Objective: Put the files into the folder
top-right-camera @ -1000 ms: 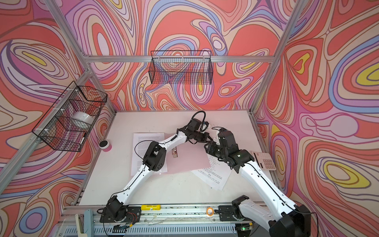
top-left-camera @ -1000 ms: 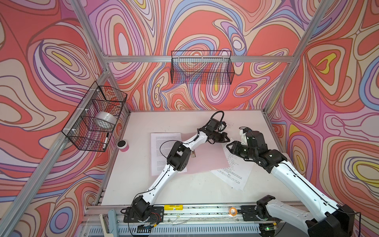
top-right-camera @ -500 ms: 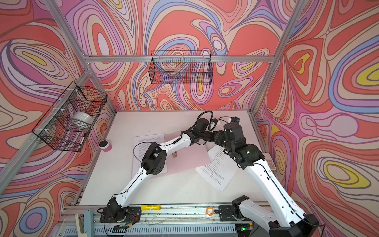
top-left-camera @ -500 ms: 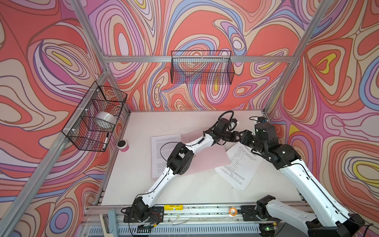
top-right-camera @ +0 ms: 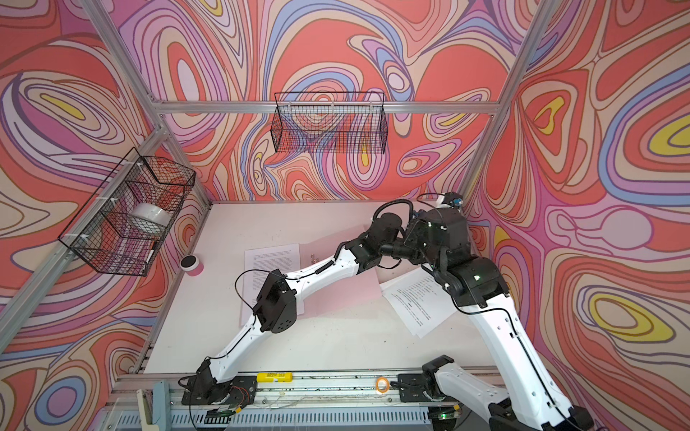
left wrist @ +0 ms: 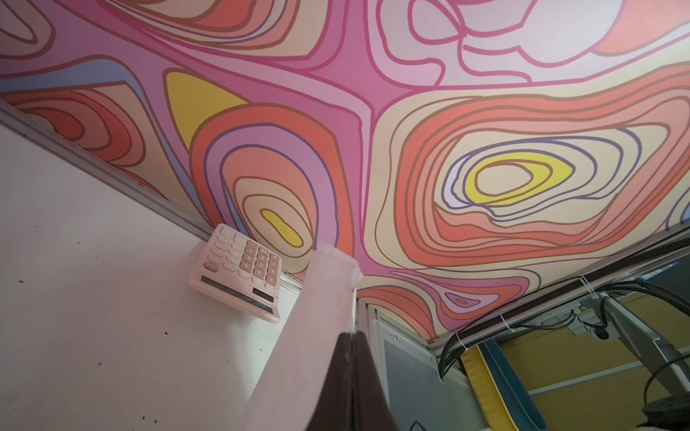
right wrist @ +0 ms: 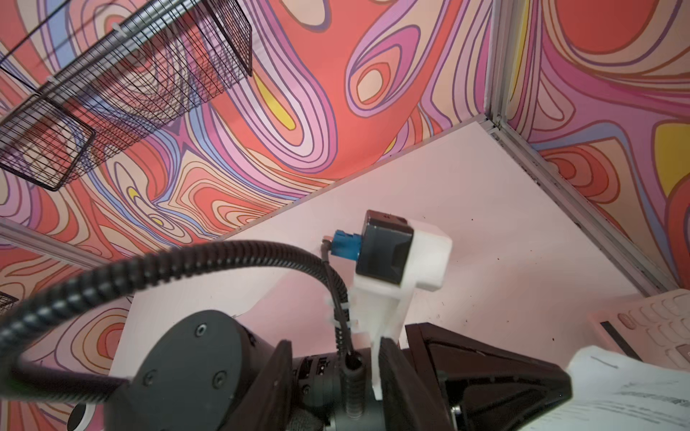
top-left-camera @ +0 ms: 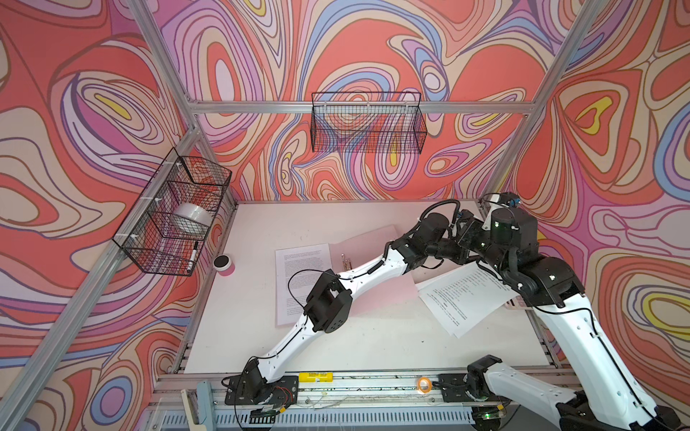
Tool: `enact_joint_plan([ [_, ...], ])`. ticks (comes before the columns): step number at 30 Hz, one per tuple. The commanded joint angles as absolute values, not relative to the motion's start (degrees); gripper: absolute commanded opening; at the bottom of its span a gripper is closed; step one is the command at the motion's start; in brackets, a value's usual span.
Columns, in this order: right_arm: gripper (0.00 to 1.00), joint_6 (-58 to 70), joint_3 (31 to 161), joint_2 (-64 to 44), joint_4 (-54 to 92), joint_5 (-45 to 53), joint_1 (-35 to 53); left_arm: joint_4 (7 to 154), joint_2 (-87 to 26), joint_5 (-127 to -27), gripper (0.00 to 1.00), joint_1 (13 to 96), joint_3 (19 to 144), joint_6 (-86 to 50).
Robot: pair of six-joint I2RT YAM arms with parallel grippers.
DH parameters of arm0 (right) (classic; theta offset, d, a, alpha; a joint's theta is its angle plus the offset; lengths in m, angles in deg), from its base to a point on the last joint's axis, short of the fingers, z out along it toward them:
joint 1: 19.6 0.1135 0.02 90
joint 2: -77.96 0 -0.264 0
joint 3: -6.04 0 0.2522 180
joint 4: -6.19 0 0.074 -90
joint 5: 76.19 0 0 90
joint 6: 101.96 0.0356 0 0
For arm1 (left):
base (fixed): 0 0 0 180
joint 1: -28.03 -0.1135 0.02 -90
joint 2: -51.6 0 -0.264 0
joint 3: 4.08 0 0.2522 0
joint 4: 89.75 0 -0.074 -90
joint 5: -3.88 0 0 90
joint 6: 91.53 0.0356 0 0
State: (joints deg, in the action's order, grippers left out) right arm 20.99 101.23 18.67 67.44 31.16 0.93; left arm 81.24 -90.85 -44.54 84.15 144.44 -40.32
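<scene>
Jaws, left gripper: pinched shut on the lifted files.
Jaws, right gripper: parted.
Files: just right of the folder, under the right arm.
Surface: white, speckled; pink calculator at its edge.
Room: swirl-patterned walls, wire baskets.
</scene>
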Motion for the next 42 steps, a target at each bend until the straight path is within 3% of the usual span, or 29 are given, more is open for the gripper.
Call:
enact_joint_plan([
  [1,0.41,19.6,106.3,19.2,69.9,31.3,0.6,80.6,-83.8,-43.5,0.00,84.1,143.9,-40.4],
  [8,0.42,15.4,116.8,15.2,71.2,33.1,0.6,84.8,-70.5,-44.6,0.00,84.2,134.0,-45.0],
  [15,0.43,13.6,123.1,12.7,72.2,33.1,0.6,78.6,-61.2,-48.9,0.00,83.6,128.3,-43.3],
  [23,0.45,12.7,125.2,10.1,72.0,30.1,0.6,78.5,-49.0,-54.8,0.00,74.3,110.1,-44.0],
  [27,0.47,13.1,122.7,7.7,70.4,28.1,0.0,78.8,-47.4,-54.7,0.00,69.4,104.1,-43.5],
  [34,0.46,17.5,108.2,4.9,65.2,14.5,-5.2,80.2,-49.9,-57.9,0.00,60.7,95.6,-39.3],
  [37,0.46,19.4,99.9,5.8,63.0,9.9,-5.2,78.7,-50.5,-59.0,0.00,60.1,94.0,-37.1],
  [42,0.47,19.1,95.7,6.2,63.6,10.4,-5.2,76.9,-51.6,-54.0,0.00,60.8,93.7,-34.0],
])
